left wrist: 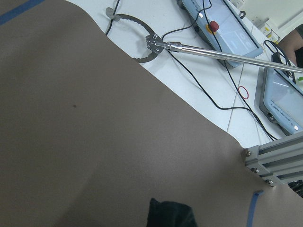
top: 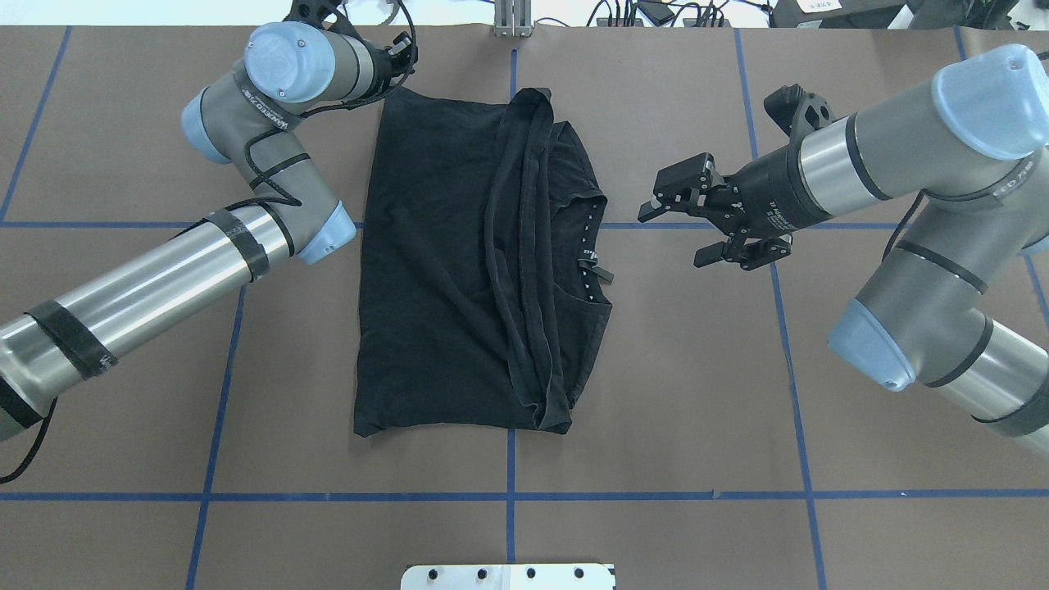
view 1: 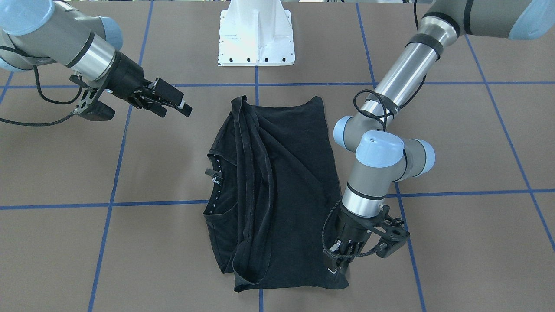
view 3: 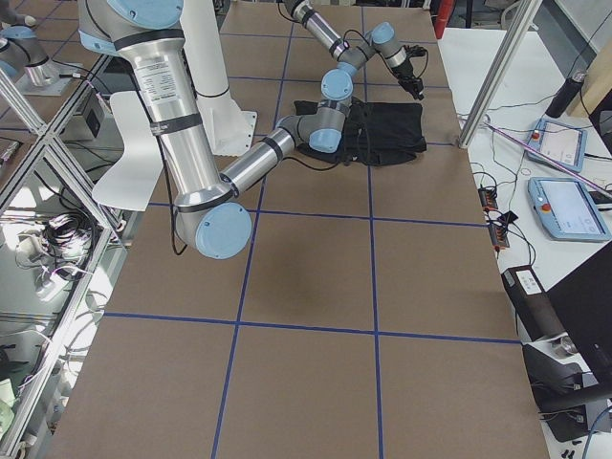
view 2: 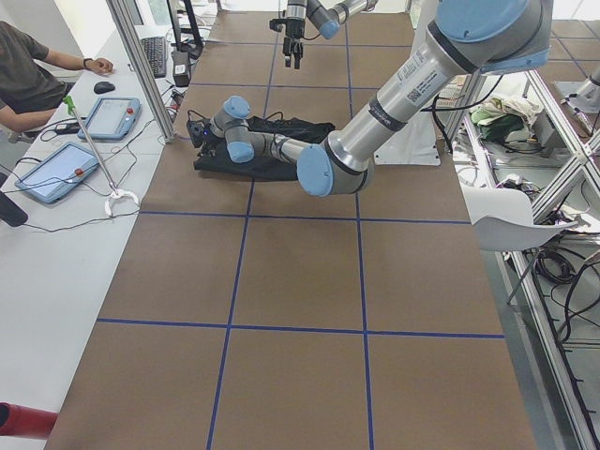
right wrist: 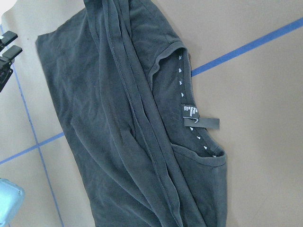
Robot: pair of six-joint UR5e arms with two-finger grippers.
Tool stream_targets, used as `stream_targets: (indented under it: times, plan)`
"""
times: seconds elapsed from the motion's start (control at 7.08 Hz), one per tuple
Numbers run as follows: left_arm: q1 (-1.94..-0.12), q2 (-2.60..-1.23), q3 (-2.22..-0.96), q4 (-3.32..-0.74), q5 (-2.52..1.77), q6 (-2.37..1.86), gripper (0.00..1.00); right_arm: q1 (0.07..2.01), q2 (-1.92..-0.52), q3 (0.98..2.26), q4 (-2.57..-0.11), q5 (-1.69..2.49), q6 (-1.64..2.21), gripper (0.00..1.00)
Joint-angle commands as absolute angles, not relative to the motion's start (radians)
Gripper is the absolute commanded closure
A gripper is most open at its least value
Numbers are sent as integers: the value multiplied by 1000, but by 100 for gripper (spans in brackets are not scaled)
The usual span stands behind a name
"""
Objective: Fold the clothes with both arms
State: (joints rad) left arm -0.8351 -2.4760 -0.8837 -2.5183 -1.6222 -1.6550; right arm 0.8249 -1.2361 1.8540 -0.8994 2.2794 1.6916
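The black T-shirt (top: 459, 262) lies flat on the brown table, one side folded over in a long ridge, with the collar and label (right wrist: 191, 113) facing my right arm. The graphic is hidden. My left gripper (view 1: 340, 255) points down at the shirt's far hem corner. I cannot tell whether it grips cloth. A black scrap (left wrist: 170, 213) shows at the bottom of the left wrist view. My right gripper (top: 651, 205) hovers open and empty, right of the collar, and also shows in the front view (view 1: 177, 108).
The white pedestal base (view 1: 256, 39) stands behind the shirt. Blue tape lines (top: 656, 495) grid the table. Beyond the far edge are an aluminium post (view 2: 141, 66), touch tablets (view 2: 56, 173), cables and a seated person (view 2: 28, 75).
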Motion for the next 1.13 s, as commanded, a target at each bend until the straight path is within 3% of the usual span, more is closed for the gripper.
stream_targets:
  times: [0.0, 0.42, 0.85, 0.99]
  plan:
    - [-906, -2407, -983, -2505, -1754, -1536, 0, 780, -1238, 1859, -905, 2193, 1553, 0]
    - [-934, -2154, -1355, -2393, -1861, -1437, 0, 607, -1226, 1864, -989, 2023, 1473, 0]
    - [-936, -2131, -1381, -2379, -1862, -1437, 0, 407, -1188, 1861, -1154, 1797, 1346, 6]
    - [-936, -2131, -1381, -2381, -1862, -1437, 0, 390, -1093, 1847, -1304, 1772, 1307, 12]
